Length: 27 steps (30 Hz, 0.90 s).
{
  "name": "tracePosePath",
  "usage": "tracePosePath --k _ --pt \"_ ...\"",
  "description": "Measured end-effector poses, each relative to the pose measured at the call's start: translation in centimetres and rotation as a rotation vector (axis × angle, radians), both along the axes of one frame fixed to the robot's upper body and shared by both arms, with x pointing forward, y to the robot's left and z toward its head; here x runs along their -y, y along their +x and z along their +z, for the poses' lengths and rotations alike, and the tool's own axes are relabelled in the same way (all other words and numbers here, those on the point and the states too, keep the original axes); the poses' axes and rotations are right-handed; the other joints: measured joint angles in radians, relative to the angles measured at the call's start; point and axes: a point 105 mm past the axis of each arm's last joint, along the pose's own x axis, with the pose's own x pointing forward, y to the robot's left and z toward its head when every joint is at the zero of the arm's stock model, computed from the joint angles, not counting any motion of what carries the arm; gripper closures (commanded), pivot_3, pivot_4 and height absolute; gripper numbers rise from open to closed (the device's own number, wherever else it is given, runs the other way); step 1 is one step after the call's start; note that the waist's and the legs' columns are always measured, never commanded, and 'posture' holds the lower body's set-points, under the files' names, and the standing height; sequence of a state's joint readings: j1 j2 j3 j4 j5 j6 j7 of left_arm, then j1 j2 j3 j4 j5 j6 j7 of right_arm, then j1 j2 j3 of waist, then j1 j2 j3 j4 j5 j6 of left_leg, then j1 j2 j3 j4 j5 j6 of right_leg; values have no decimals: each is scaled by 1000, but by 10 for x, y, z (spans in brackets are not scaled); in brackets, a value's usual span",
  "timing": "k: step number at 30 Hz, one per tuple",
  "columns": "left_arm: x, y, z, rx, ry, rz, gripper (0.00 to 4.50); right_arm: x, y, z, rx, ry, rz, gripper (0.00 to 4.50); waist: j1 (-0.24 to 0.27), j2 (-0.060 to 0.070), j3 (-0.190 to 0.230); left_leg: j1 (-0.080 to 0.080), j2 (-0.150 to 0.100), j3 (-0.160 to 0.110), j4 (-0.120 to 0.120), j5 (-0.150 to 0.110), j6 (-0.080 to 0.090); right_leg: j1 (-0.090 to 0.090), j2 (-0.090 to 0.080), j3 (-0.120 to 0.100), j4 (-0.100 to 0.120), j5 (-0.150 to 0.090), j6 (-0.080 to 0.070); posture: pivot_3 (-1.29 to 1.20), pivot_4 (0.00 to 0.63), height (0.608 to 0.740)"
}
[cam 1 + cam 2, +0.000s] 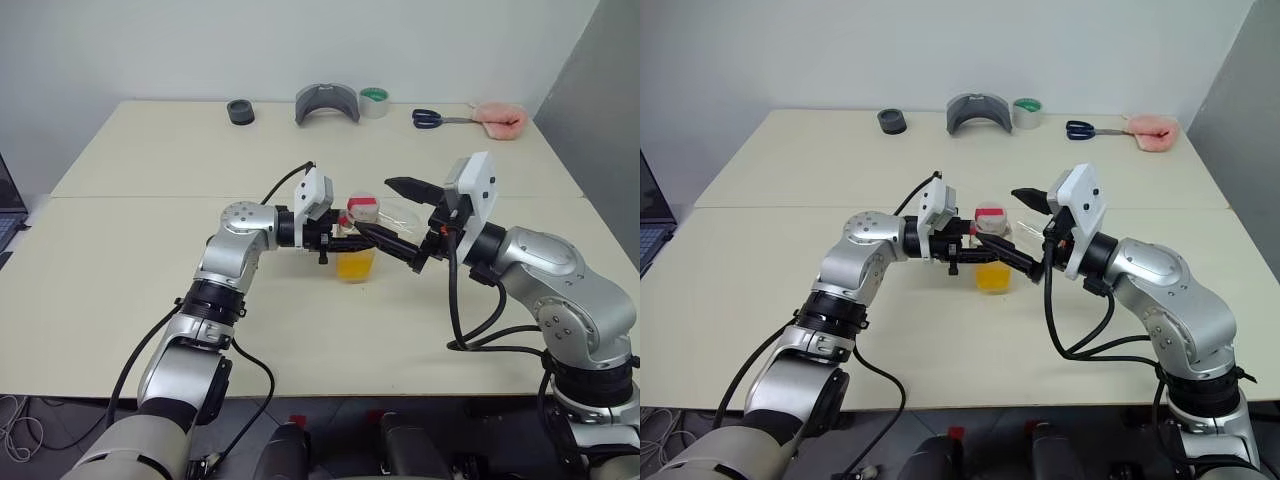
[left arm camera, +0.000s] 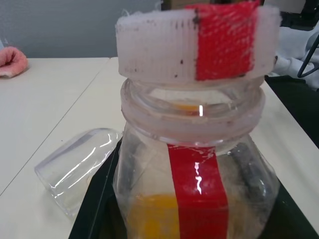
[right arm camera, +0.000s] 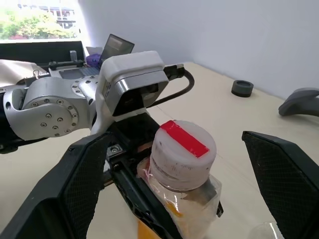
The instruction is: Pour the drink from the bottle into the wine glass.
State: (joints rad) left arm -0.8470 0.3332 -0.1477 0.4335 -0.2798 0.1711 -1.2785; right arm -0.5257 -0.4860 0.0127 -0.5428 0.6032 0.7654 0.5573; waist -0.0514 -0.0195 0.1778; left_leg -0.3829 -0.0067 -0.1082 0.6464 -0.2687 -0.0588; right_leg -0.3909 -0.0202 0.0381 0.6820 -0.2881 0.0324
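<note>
The left gripper (image 1: pixel 345 238) had its 2 fingers clamped on the bottle (image 1: pixel 358 240), holding it upright well above the bench (image 1: pixel 130 290) with the drink (image 1: pixel 355 265) low inside. The right gripper (image 3: pixel 174 184) had its fingers spread wide, 1 on each side of the cap (image 3: pixel 182 148), touching nothing. The label strip (image 2: pixel 198 194) was plain red with no readable writing, and the wine glass (image 2: pixel 75 169) lay on its side just beyond the left fingers.

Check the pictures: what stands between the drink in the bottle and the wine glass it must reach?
The cap is on the bottle, closing in the drink. The wine glass lies on its side beside the bottle.
</note>
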Motion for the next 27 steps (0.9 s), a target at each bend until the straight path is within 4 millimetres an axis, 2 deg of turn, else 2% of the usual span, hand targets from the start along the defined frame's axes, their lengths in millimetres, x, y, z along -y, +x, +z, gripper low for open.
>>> tracePosePath --k 23,27 --pt "2 -1 1 -3 -13 -6 2739 -6 24 -3 -81 11 4 0 -1 0 0 0 0 0 0 0 0 0 0 0 0 0 0 0 150 740" --pt "2 -1 1 -3 -13 -6 2739 -8 23 -4 -88 12 11 932 -1 0 0 0 0 0 0 0 0 0 0 0 0 0 0 0 150 740"
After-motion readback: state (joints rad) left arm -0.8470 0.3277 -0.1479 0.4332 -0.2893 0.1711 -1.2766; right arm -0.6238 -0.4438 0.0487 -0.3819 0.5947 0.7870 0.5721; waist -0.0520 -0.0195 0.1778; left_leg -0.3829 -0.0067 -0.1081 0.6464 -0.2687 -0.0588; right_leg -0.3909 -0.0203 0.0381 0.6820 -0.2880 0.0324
